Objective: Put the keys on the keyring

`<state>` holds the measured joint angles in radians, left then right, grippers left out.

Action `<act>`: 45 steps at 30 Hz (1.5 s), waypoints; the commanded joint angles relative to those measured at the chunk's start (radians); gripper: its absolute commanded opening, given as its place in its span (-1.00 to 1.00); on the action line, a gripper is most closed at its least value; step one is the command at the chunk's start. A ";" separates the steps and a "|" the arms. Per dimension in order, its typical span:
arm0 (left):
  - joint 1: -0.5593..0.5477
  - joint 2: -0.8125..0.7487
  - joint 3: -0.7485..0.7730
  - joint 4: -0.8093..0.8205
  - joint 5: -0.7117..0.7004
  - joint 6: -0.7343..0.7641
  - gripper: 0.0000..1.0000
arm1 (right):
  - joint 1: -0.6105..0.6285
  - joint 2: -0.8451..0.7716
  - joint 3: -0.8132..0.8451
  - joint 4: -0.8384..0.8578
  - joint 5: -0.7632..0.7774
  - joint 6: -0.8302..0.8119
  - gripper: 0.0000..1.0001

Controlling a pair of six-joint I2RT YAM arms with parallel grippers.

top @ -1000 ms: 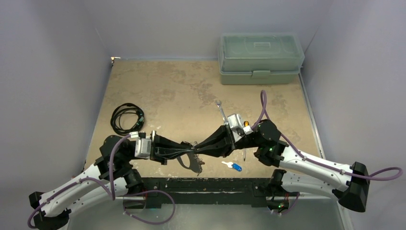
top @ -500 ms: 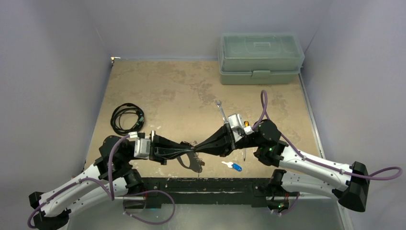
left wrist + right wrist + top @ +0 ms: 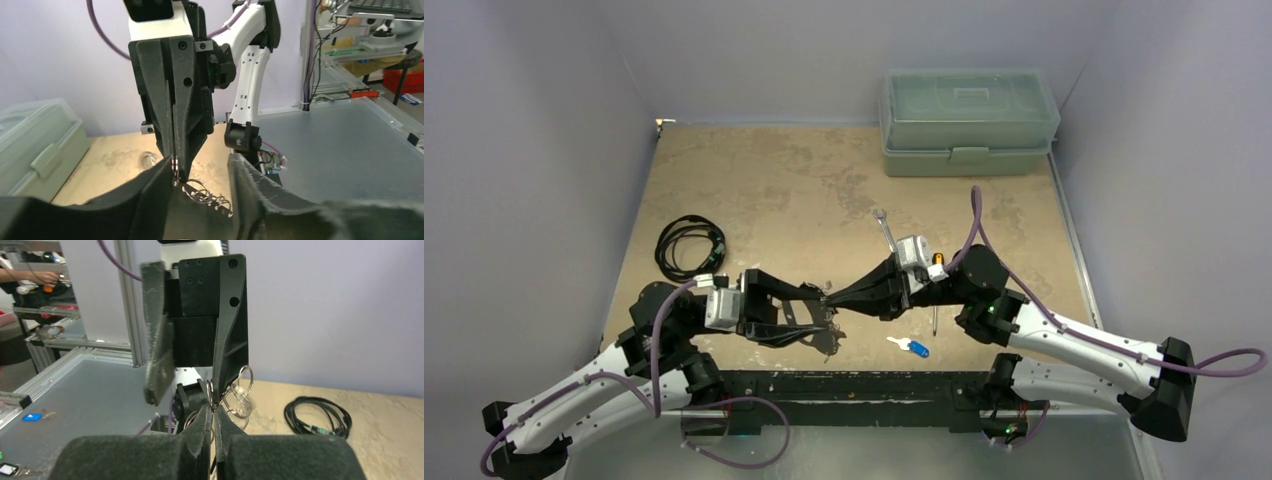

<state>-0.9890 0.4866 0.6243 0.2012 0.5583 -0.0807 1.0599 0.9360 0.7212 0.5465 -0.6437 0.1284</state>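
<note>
Your right hand (image 3: 829, 298) is pinched shut on a wire loop of the flat grey metal D-shaped keyring (image 3: 198, 192), held above the brown desk (image 3: 774, 190). Your left hand (image 3: 822, 310) stands partly open around it. A small blue-headed key (image 3: 915, 347) lies on the desk near the right arm.

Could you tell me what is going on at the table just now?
The right gripper and the left gripper meet tip to tip high over the table. The right one is shut on a wire ring of the keyring, whose clips dangle between the left one's open jaws. A blue-headed key lies on the table close by, not yet on the ring.
</note>
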 commanded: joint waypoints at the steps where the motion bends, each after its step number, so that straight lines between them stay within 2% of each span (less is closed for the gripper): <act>1: 0.004 -0.014 0.063 -0.078 -0.124 0.035 0.10 | 0.017 -0.019 0.096 -0.172 0.047 -0.085 -1.00; 4: 0.004 -0.051 0.073 -0.100 -0.175 0.019 0.41 | 0.017 -0.016 0.161 -0.348 0.093 -0.139 -1.00; 8: 0.004 -0.065 0.121 -0.193 -0.203 0.043 0.64 | 0.017 0.031 0.286 -0.609 0.199 -0.231 -1.00; 10: 0.004 -0.065 0.146 -0.270 -0.237 0.068 0.67 | 0.017 0.054 0.339 -0.705 0.255 -0.257 -1.00; 16: 0.005 -0.055 0.172 -0.373 -0.307 0.135 0.43 | 0.020 0.128 0.516 -1.001 0.416 -0.308 -1.00; 18: 0.005 -0.036 0.184 -0.405 -0.308 0.150 0.34 | 0.025 0.128 0.532 -1.014 0.448 -0.288 -1.00; 20: 0.005 -0.014 0.200 -0.439 -0.321 0.162 0.18 | 0.037 0.136 0.579 -1.099 0.526 -0.319 -1.00; 23: 0.005 0.008 0.212 -0.464 -0.308 0.164 0.05 | 0.065 0.117 0.540 -1.052 0.504 -0.339 -1.00; 27: 0.005 0.030 0.204 -0.490 -0.256 0.179 0.04 | 0.140 0.094 0.461 -1.008 0.682 -0.399 -1.00; 33: 0.005 0.092 0.171 -0.492 -0.149 0.214 0.01 | 0.175 0.021 0.334 -0.846 0.795 -0.454 -1.00; 37: 0.005 0.094 0.142 -0.468 -0.107 0.255 -0.11 | 0.188 -0.024 0.252 -0.740 0.838 -0.514 -1.00; 45: 0.005 0.104 0.107 -0.448 -0.142 0.282 -0.19 | 0.211 -0.120 0.077 -0.536 0.833 -0.641 -1.00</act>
<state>-0.9878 0.5842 0.7433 -0.2932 0.4133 0.1707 1.2552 0.8696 0.8467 -0.1825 0.1680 -0.4137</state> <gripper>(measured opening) 0.412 0.007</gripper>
